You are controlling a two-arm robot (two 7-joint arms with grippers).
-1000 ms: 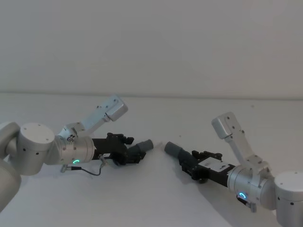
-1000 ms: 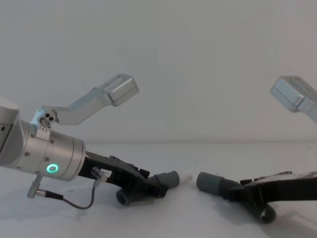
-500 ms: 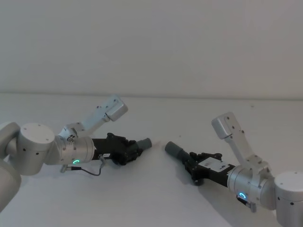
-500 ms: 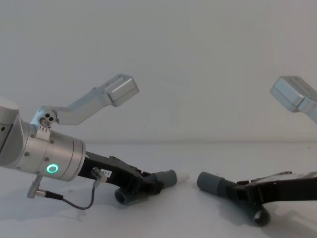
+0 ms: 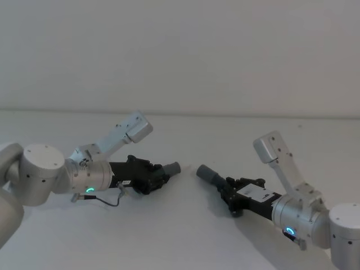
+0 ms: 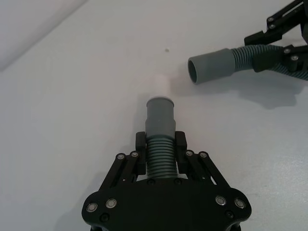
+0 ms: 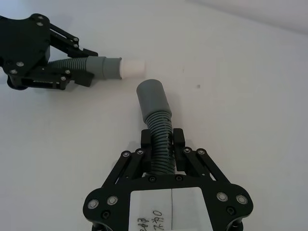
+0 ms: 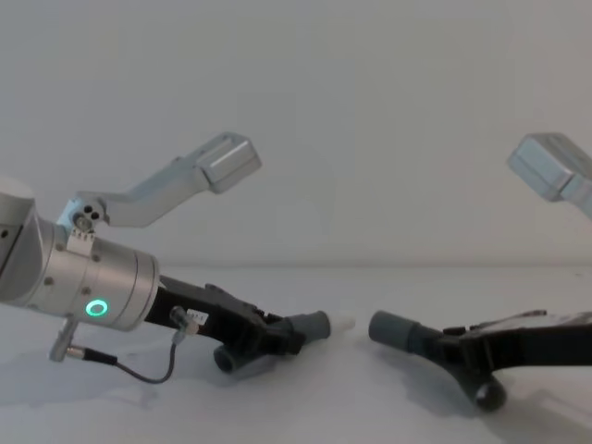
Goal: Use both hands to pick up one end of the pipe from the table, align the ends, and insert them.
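My left gripper (image 5: 160, 177) (image 6: 160, 144) (image 8: 277, 335) is shut on the ribbed part of one pipe piece (image 6: 160, 115). That piece's grey collar (image 8: 313, 326) and white tip (image 6: 161, 84) (image 7: 131, 69) point toward the right arm. My right gripper (image 5: 228, 188) (image 7: 162, 139) (image 8: 453, 347) is shut on the ribs of the other pipe piece (image 7: 151, 98). This one's smooth collar mouth (image 6: 209, 65) (image 8: 393, 330) faces left. Both pieces hang just above the white table (image 5: 180, 236). A small gap separates the two ends, and they sit slightly out of line.
The table runs back to a plain pale wall (image 5: 180, 56). A thin grey cable (image 8: 139, 375) loops under my left wrist. Each arm's silver elbow link (image 5: 132, 129) (image 5: 270, 147) rises behind its gripper.
Both grippers have risen slightly with their pieces. The gap between the white tip and the collar mouth is about the same.
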